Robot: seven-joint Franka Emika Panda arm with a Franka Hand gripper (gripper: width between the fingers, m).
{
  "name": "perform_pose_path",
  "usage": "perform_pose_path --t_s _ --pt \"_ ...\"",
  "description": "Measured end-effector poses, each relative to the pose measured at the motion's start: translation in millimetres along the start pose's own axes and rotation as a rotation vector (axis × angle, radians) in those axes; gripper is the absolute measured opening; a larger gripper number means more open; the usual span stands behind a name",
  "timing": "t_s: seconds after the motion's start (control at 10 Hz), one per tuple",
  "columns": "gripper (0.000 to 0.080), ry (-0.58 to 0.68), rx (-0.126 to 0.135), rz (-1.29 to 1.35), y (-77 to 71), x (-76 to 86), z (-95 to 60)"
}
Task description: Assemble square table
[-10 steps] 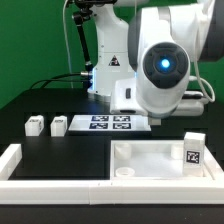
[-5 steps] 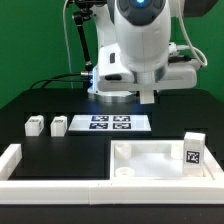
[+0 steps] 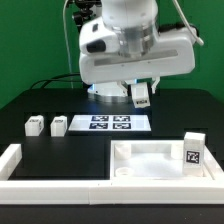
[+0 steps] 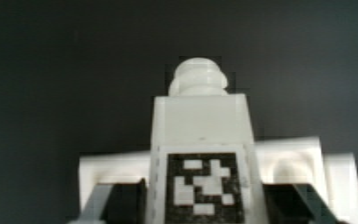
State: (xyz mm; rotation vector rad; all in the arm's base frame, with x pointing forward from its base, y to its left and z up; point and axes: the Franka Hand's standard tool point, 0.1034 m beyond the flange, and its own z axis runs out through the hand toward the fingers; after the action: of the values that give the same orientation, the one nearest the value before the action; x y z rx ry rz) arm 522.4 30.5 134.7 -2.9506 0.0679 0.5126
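Observation:
My gripper (image 3: 141, 97) is high above the table's back, shut on a white tagged leg (image 3: 142, 94). In the wrist view the leg (image 4: 201, 120) sits between the dark fingers (image 4: 115, 203), tag facing the camera, its rounded peg end pointing away over black table. The white square tabletop (image 3: 150, 158) lies at the exterior view's front right. A tagged leg (image 3: 193, 150) stands at its right edge. Two more small legs (image 3: 34, 125) (image 3: 58, 126) rest on the black table at the left.
The marker board (image 3: 115, 123) lies flat behind the tabletop, below the gripper. A long white border rail (image 3: 55, 183) runs along the front and turns up the left side. The arm's bulky body fills the upper middle.
The arm has swung and lifted, turning its wrist. The gripper and the leg it holds have come into sight above the marker board. The parts on the table have not moved.

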Motion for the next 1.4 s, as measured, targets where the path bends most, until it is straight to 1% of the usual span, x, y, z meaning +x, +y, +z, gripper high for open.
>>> perform_pose_path --t_s 0.1,0.2,0.3,0.4,0.5,0.6,0.8,0.9,1.0,1.2,1.3,1.4 --pt "0.029 0.097 -0.008 -0.013 1.7 6.5 -5.8" --pt "0.029 0.129 -0.011 -0.012 2.4 0.9 -1.0" --pt "0.029 0.205 -0.021 -0.011 4.5 5.7 -2.3" --pt "0.029 0.253 -0.028 -0.01 6.2 6.7 -2.3" --pt "0.029 0.341 -0.044 -0.014 6.6 13.8 -1.6" --pt "0.029 0.413 -0.063 -0.026 4.4 17.8 6.0" --pt "0.029 0.587 -0.095 -0.031 9.1 47.4 -10.5" --pt "0.029 0.714 -0.124 -0.044 8.0 66.7 -21.0" --pt "0.029 0.809 -0.146 -0.061 1.2 75.1 -24.8" --pt "0.029 0.932 -0.183 -0.072 9.7 73.6 -25.2" --pt "0.029 0.901 -0.179 -0.073 8.5 72.7 -19.4" --pt "0.029 0.904 -0.179 -0.072 8.6 73.4 -21.0"
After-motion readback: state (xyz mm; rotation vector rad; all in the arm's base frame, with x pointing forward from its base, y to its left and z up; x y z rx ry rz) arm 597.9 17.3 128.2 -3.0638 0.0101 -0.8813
